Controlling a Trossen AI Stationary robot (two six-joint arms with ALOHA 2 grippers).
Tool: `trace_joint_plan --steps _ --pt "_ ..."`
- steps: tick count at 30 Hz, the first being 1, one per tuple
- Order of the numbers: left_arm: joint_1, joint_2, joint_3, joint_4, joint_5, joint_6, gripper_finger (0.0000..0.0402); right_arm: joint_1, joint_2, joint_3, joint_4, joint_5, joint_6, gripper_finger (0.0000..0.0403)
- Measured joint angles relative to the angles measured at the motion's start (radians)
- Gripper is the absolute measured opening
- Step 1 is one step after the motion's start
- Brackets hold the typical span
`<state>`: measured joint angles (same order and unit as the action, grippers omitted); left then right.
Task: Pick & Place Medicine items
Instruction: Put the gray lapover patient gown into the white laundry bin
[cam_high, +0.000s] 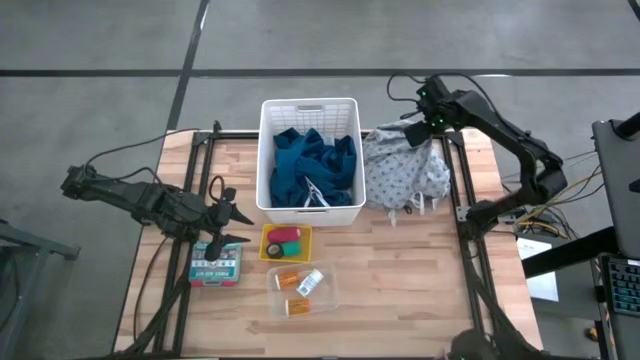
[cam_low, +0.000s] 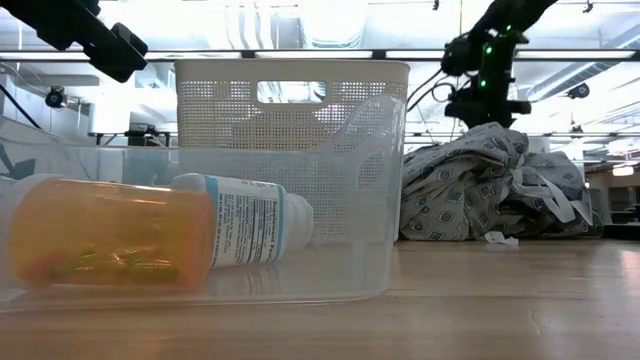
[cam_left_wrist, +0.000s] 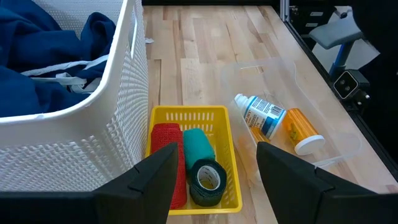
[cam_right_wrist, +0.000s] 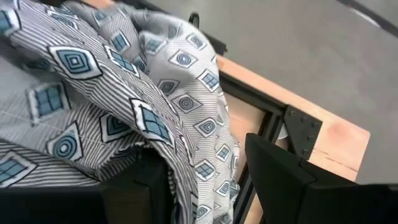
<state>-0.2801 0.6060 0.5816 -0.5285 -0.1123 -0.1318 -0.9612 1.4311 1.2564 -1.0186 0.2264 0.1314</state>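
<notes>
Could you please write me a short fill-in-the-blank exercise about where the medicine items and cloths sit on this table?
1. The red roll lies in the ____ basket.
2. The blue cloth fills the ____ basket.
3. The orange pill bottle lies in the clear tray beside a ____ bottle.
4. The right claw is at the ____ cloth.

Answers: yellow; white; white; patterned

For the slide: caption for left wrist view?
Open left gripper above yellow basket of rolls, beside white hamper.

A white perforated basket (cam_high: 310, 108) stands at the middle of the wooden tabletop's (cam_high: 400, 270) far edge, holding a blue cloth (cam_high: 312, 165). A grey patterned cloth (cam_high: 405, 170) lies beside it, toward the far right corner.
</notes>
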Motion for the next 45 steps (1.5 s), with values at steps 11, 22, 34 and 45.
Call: trace_joint_plan --steps 11,22,34,45 --pt "0.0 0.0 0.0 0.0 0.0 0.0 0.0226 0.001 -0.081 -0.002 0.011 -0.124 0.017 0.018" --pt "0.0 0.0 0.0 0.0 0.0 0.0 0.0226 0.0 0.014 -0.003 -0.017 -0.164 0.104 0.018" --pt "0.0 0.0 0.0 0.0 0.0 0.0 0.0226 0.001 0.069 0.031 0.054 -0.336 0.082 0.018" --pt "0.0 0.0 0.0 0.0 0.0 0.0 0.0226 0.0 0.007 0.093 0.027 -0.341 0.075 0.018"
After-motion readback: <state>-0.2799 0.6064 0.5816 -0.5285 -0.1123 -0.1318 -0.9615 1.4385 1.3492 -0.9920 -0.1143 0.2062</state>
